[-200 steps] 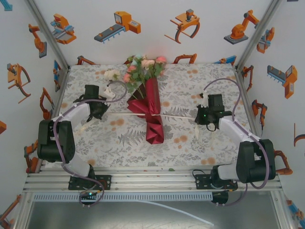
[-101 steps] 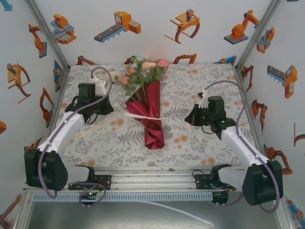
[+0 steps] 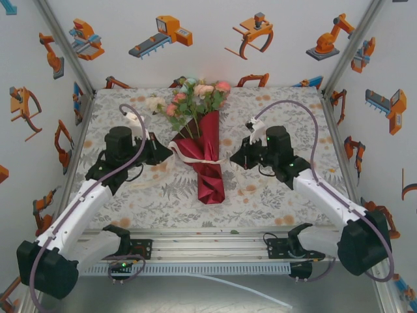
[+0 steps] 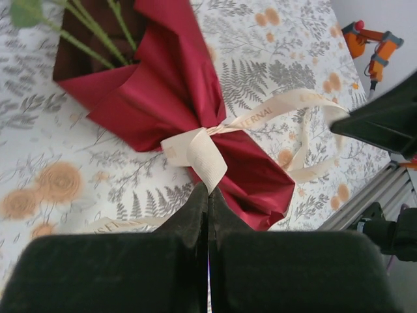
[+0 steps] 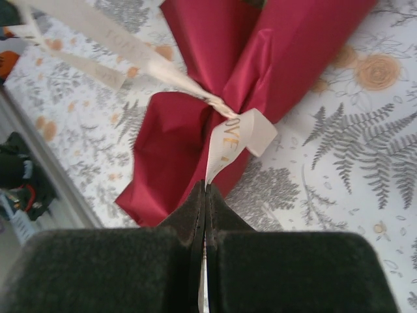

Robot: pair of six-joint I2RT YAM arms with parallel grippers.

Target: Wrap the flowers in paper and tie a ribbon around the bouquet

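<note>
The bouquet lies mid-table, its pink, peach and white flowers [image 3: 195, 95] pointing to the far side and the dark red paper [image 3: 208, 171] wrapped round the stems. The cream ribbon [image 3: 190, 158] is knotted at the waist of the cone. My left gripper [image 3: 167, 151] sits just left of the knot, shut on a ribbon loop [image 4: 197, 154] at its tips [image 4: 208, 190]. My right gripper [image 3: 235, 158] sits just right of it, shut on the other ribbon loop [image 5: 236, 135] at its tips [image 5: 205, 189]. Green stems [image 4: 98, 34] show inside the paper [image 4: 171, 78].
Loose ribbon tails [image 5: 91, 45] trail over the floral tablecloth [image 3: 273, 117] toward the near edge. The aluminium frame rail [image 3: 208, 242] runs along the table's front. White walls with orange robot prints close in the left, back and right sides.
Both grippers have moved inward toward the bouquet from either side. The ribbon, stretched in a straight line across the table a second ago, now hangs slack in short loops beside the knot.
</note>
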